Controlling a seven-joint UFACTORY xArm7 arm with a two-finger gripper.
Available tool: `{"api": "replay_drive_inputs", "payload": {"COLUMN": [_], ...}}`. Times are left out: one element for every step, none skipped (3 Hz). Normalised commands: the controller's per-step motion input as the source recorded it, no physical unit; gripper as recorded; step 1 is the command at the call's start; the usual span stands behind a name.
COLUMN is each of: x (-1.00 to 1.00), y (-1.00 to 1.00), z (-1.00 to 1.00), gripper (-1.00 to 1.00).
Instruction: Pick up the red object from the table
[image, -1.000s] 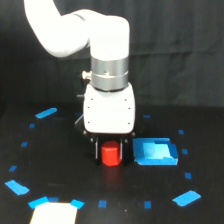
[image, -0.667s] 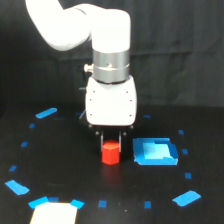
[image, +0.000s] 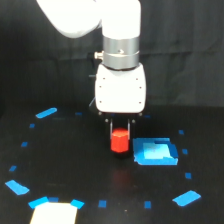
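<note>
The red object (image: 119, 141) is a small red-orange block held between the two dark fingers of my gripper (image: 120, 144). The gripper is shut on it, and the block hangs a little above the black table (image: 65, 160). The white gripper body and arm stand straight above it. The block's top is visible between the fingers.
A flat bright blue square piece (image: 155, 152) lies just to the exterior view's right of the block. Blue tape strips (image: 46, 113) (image: 186, 198) (image: 17, 187) and small blue marks ring the area. A white sheet (image: 54, 213) lies at the front edge.
The gripper has risen with the red block between its fingers. The block has left the table surface. The blue square piece has not moved.
</note>
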Motion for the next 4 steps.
{"api": "replay_drive_inputs", "payload": {"x": [1.00, 1.00, 0.98, 0.72], "y": [-0.67, -0.40, 0.09, 0.68], "z": [1.00, 1.00, 1.00, 1.00], "gripper": [-1.00, -0.75, -0.81, -1.00]}}
